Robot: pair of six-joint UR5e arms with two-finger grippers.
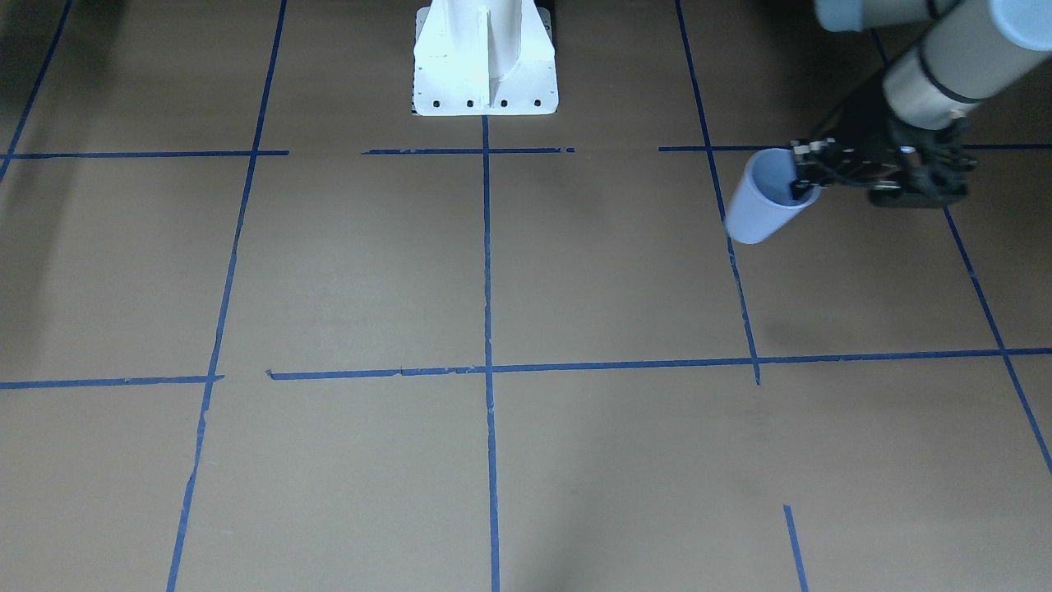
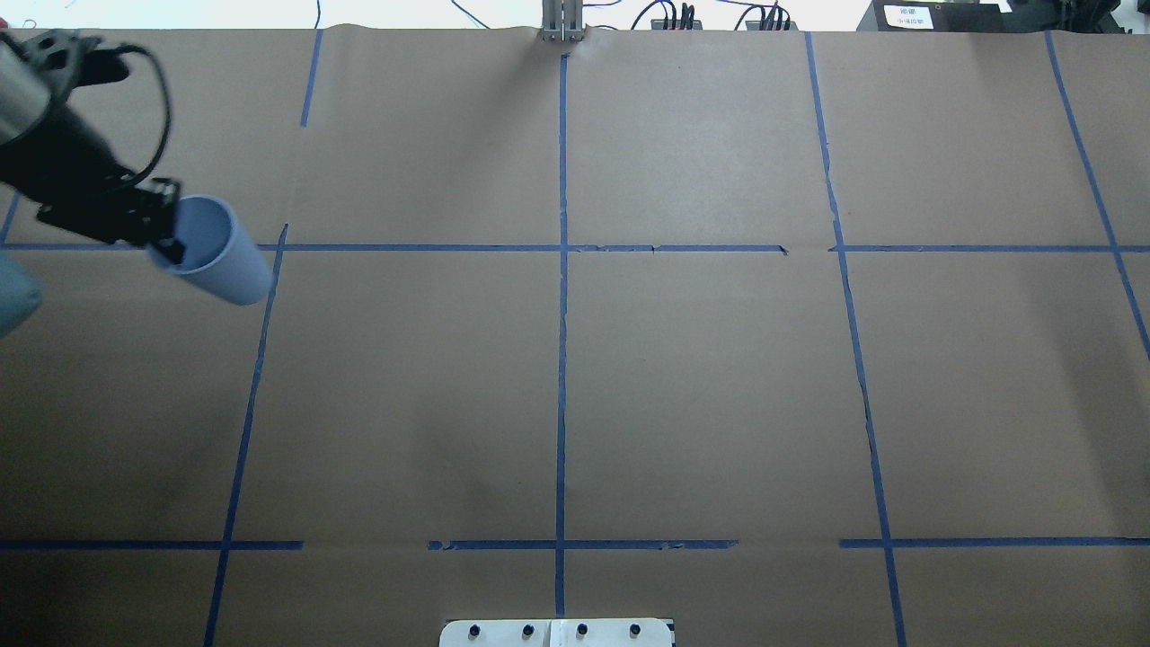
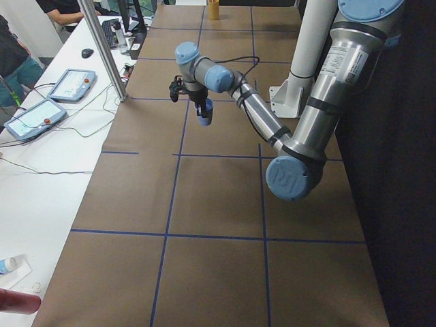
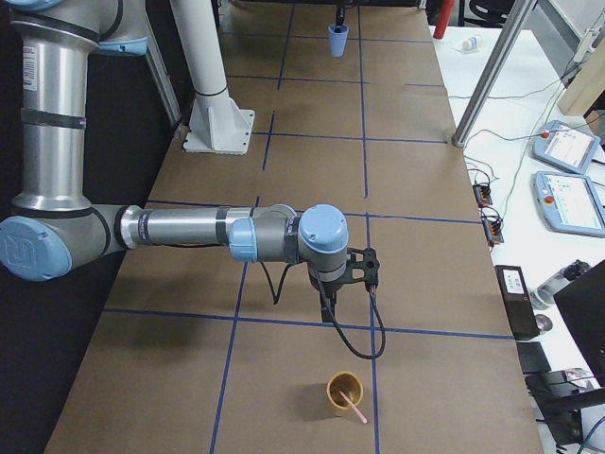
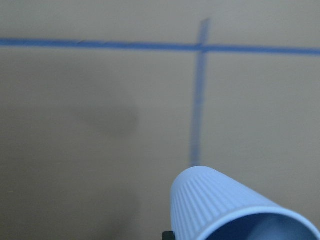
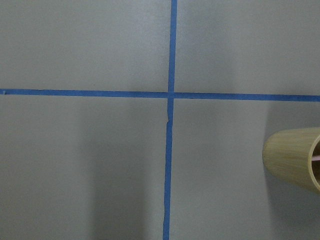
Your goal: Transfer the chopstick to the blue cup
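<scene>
while my left hand [image 1: 809, 179] holds the ribbed blue plastic cup [image 1: 756, 205], i'd pinch the slim, stiff pink chopstick [image 4: 354, 410] near its free end.

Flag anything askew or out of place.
The blue cup hangs tilted above the table, pinched by its rim in the left gripper. The pink chopstick leans in the yellow cup at the table's far end.

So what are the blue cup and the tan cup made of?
The blue cup is probably plastic: matte, with fine moulded ribs down its wall. The tan cup looks like bamboo or wood: dull, with faint straight grain lines, though I can't be sure.
</scene>
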